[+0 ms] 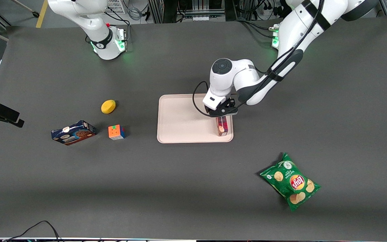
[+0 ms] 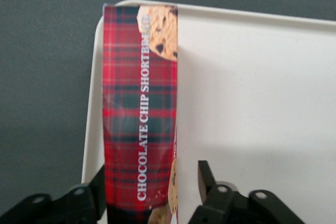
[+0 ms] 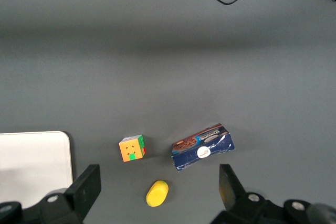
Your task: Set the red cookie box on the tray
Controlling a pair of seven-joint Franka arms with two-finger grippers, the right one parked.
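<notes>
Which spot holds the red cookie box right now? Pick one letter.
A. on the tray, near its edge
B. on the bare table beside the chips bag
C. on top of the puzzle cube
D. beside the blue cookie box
A: the red cookie box lies on the tray along its rim, with the open gripper straddling it.

I get even overhead light on the dark table (image 1: 180,188), with soft shadows. Green glow marks the arm bases. My wrist view is slightly soft; the box (image 2: 139,114) shades the tray (image 2: 252,87) beside the pincer (image 2: 152,192).
</notes>
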